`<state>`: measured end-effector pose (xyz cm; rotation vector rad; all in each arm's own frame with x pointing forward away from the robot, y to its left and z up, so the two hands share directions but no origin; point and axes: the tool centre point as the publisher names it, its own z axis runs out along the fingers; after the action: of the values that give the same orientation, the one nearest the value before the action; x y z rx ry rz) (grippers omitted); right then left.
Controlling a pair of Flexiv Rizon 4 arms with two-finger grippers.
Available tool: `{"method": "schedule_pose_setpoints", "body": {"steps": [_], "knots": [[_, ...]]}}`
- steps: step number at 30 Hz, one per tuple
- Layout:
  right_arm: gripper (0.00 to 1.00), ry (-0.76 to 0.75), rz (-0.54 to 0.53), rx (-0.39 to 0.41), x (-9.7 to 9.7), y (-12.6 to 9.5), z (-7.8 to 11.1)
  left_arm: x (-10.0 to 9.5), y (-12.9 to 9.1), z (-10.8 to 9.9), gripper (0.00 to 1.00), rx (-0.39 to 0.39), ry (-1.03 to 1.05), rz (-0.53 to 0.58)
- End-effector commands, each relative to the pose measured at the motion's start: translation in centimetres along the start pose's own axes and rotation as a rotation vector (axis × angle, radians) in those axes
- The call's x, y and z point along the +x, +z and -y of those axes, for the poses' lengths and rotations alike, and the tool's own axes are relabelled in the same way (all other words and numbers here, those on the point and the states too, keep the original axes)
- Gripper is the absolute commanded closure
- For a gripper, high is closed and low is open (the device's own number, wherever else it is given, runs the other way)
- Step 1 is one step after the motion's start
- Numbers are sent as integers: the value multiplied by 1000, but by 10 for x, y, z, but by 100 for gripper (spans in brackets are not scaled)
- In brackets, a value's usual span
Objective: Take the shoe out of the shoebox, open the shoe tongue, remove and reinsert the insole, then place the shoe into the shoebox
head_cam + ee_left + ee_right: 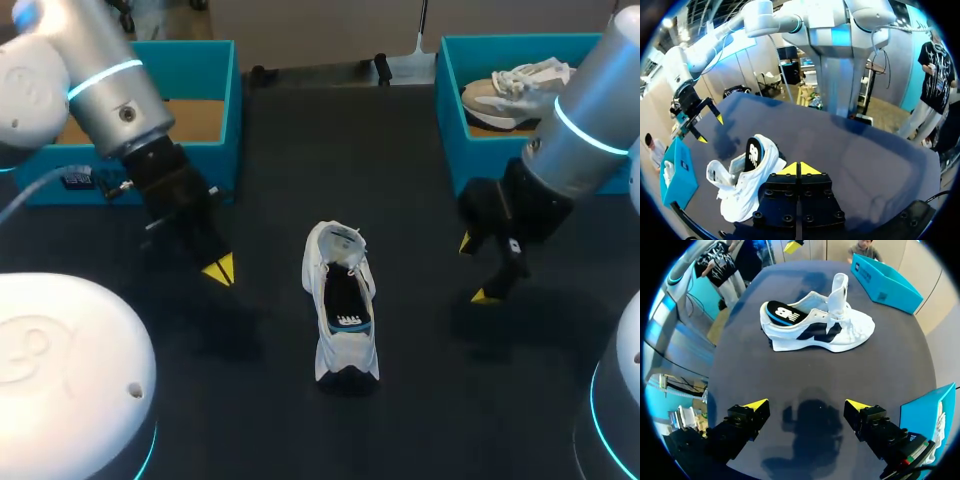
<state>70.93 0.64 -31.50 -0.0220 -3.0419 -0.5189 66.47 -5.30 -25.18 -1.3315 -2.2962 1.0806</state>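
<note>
A white shoe (pixel 342 305) stands upright in the middle of the dark table, its tongue lifted and a black insole (pixel 346 297) lying inside. The shoe (pixel 747 185) is just ahead of and beside my left gripper (pixel 799 169), whose yellow tips meet with nothing between them. In the head view that left gripper (pixel 220 268) hovers left of the shoe. My right gripper (pixel 476 270) is right of the shoe and stands wide open (pixel 807 407), empty, with the shoe (pixel 817 325) ahead of it. The insole's heel (pixel 782 313) sticks out of the shoe's opening.
A blue shoebox (pixel 228 100) with a brown floor stands at the back left. At the back right, a second blue box (pixel 450 110) holds another pale shoe (pixel 515 88). My other arm's gripper (pixel 700 125) shows across the table in the left wrist view.
</note>
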Motion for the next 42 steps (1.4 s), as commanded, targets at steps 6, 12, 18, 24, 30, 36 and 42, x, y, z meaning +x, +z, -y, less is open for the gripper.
{"method": "schedule_pose_setpoints", "body": {"steps": [6, 12, 18, 24, 30, 36, 42], "knots": [[0, 0, 3, 1, 1, 0, 1, -10, 6, 3, 100, -27, 61, -60], [0, 59, 37, 28, -2, -24, 26, -30, 21, 13, 100, -123, 174, -166], [0, 110, 81, 74, -2, -51, 58, -47, 36, 22, 100, -222, 240, -202], [0, 210, 40, 73, -5, -55, 73, -76, 32, 25, 100, -283, 250, -192], [0, 210, 40, 73, -5, -55, 73, -76, 32, 25, 100, -283, 250, -192], [0, 210, 40, 73, -5, -55, 73, -91, 49, 20, 100, -295, 300, -231], [0, 210, 40, 73, -5, -55, 73, -105, 81, 20, 100, -275, 348, -249]]}}
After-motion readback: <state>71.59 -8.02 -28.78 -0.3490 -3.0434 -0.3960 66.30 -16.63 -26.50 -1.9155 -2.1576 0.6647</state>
